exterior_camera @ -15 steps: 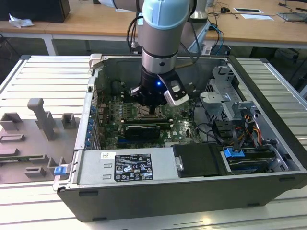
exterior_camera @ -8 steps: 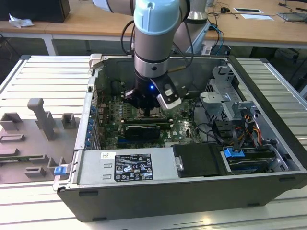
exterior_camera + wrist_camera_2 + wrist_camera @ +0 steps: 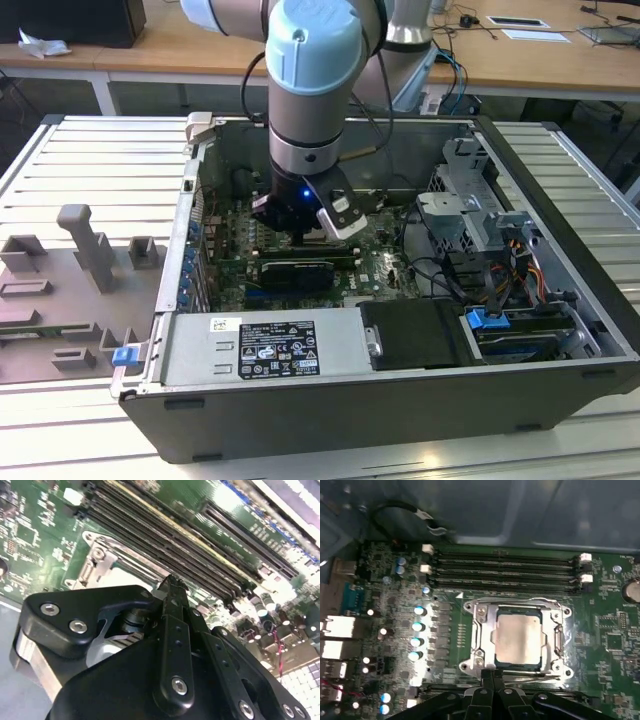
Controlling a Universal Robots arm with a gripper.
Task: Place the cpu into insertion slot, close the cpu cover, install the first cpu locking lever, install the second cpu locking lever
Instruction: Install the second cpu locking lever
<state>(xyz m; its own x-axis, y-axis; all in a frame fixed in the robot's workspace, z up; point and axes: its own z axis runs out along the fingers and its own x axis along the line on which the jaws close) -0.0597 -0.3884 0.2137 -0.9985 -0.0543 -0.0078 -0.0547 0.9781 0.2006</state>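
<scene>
Slatted metal table [image 3: 90,160] — computer case [image 3: 330,420], grey fixtures [image 3: 85,250]

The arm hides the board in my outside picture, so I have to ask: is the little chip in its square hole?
Observer: Yes. In the first wrist view the cpu lies flat in the insertion slot.
Operator: Is the shiny lid down on it?
Observer: The cpu cover lies flat around the chip, and its window frames the metal top.
Operator: Where is the pincer?
Observer: The pincer hangs at the cover's edge, on a side next to long memory slots.
</scene>
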